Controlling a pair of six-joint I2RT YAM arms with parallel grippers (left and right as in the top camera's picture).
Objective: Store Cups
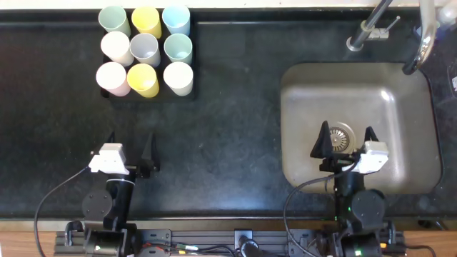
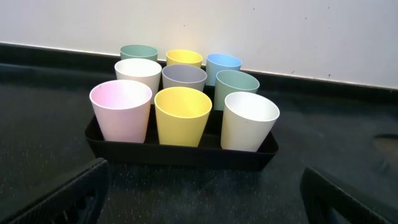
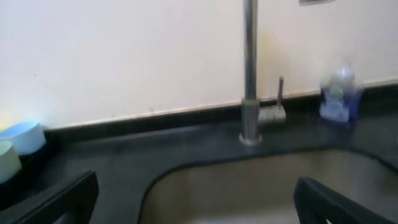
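From above, nine cups [image 1: 146, 50] stand upright in three rows of three, filling a black tray [image 1: 146, 98] at the far left of the dark counter [image 1: 235, 107]. The left gripper [image 1: 131, 146] hangs near its base, well short of the tray, with its claw spread wide and holding nothing. The right gripper [image 1: 346, 139] sits over the sink [image 1: 300, 93], on the near side of the drain [image 1: 341, 135], and it is equally spread and empty. In the left wrist view the tray lies straight ahead, its near row being a pink cup [image 2: 122, 109], a yellow cup [image 2: 183, 115] and a white cup [image 2: 250, 121]. All of them are seated inside the tray wall, and the two dark fingertips [image 2: 68, 193] are well apart from it. The right wrist view faces the faucet [image 3: 250, 68] and the sink basin, with a blue cup [image 3: 25, 134] at the edge. Every cup in view is in the tray, so storing looks finished or not yet begun. Any next move would probably fall to the right arm, which would need to advance, centre on a single rim and close without nudging the neighbouring cups.
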